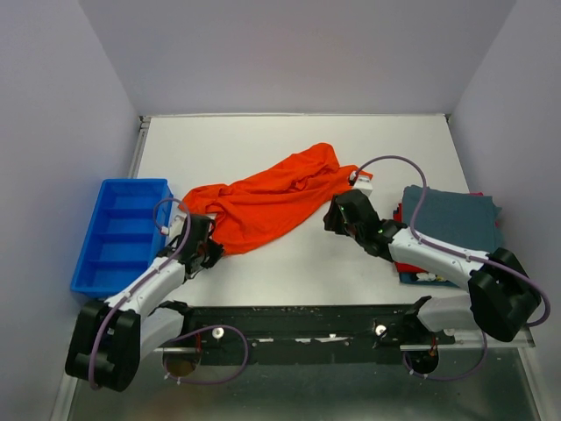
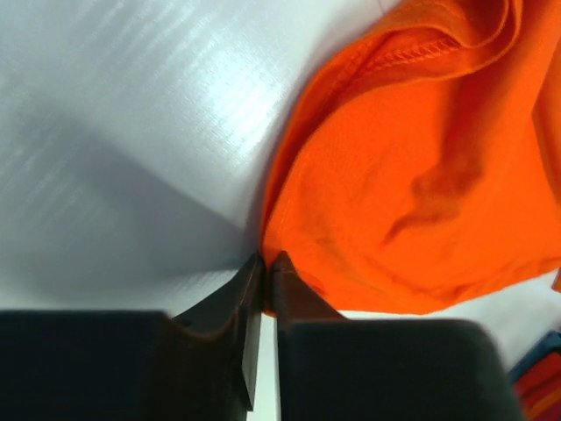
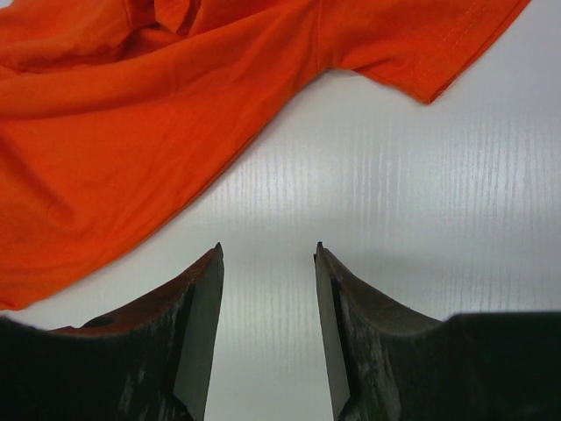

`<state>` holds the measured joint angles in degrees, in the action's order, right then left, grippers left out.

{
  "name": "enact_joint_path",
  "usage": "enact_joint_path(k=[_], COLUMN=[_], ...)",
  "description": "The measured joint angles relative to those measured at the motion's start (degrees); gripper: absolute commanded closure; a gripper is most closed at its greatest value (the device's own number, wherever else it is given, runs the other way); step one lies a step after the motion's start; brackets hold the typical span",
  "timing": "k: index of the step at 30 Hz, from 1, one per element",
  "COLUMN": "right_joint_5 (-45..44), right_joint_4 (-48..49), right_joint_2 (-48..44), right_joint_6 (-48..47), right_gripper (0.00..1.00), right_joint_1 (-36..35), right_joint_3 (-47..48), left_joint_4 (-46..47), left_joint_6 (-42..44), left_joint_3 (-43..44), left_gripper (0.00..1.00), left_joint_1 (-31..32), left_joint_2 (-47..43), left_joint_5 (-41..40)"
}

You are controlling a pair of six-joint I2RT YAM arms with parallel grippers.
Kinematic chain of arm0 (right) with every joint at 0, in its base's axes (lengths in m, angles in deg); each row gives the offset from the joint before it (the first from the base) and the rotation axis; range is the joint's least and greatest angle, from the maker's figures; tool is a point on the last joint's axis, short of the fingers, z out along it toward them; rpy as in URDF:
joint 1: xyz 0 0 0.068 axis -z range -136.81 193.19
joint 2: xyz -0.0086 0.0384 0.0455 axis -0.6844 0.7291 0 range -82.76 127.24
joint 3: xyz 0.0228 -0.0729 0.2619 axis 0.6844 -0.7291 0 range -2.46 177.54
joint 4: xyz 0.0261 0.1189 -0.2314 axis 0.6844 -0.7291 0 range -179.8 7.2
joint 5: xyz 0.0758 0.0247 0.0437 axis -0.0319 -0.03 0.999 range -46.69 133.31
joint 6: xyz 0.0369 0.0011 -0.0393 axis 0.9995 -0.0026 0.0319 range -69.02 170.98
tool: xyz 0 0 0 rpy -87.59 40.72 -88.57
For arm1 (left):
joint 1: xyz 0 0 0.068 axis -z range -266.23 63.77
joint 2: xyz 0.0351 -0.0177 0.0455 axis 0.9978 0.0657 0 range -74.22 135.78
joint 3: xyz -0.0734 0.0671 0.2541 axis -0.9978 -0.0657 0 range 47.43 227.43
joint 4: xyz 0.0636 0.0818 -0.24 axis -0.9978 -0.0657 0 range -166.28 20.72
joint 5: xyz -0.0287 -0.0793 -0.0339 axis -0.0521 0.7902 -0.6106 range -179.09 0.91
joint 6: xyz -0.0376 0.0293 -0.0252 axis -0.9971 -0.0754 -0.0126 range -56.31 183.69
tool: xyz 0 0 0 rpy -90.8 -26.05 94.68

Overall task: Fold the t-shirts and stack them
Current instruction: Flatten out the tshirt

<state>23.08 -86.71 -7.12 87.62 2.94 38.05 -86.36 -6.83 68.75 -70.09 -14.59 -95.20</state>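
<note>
A bright orange-red t-shirt [image 1: 272,197] lies crumpled across the middle of the white table, running from lower left to upper right. My left gripper [image 1: 210,248] is at its lower-left end. In the left wrist view the jaws [image 2: 266,259] are pressed together on the edge of the orange cloth [image 2: 412,175]. My right gripper [image 1: 337,215] hovers by the shirt's right end. Its fingers [image 3: 267,250] stand open over bare table, with the orange cloth [image 3: 114,132] just ahead and to the left. A folded dark teal t-shirt [image 1: 451,219] tops a stack at the right, with red and blue edges showing beneath it.
A rigid blue plastic bin [image 1: 123,232] with dividers sits at the table's left edge, close to my left arm. The right arm reaches across in front of the folded stack. Grey walls enclose the table on three sides.
</note>
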Motion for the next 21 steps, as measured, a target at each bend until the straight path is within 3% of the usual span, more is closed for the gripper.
enact_joint_path(k=[3,10,16,21], right_joint_5=[0.02,1.14,7.39,8.33], right_joint_4=[0.02,0.02,-3.39,-7.61], right_joint_2=[0.00,0.00,3.76,7.45], right_joint_6=[-0.02,-0.04,1.09,2.73], right_gripper=[0.46,0.45,0.42,0.43], right_joint_1=[0.15,1.99,14.23,19.67], right_joint_3=[0.00,0.00,5.25,11.15], left_joint_4=[2.05,-0.31,-5.70,-10.08], left_joint_6=[1.03,7.52,11.13,14.82], left_joint_3=[-0.50,1.81,5.66,7.06], left_gripper=[1.00,1.00,1.00,1.00], left_joint_1=[0.00,0.00,-1.57,-10.47], left_joint_2=[0.00,-0.33,-5.49,-9.22], left_joint_5=[1.20,1.86,0.33,0.07])
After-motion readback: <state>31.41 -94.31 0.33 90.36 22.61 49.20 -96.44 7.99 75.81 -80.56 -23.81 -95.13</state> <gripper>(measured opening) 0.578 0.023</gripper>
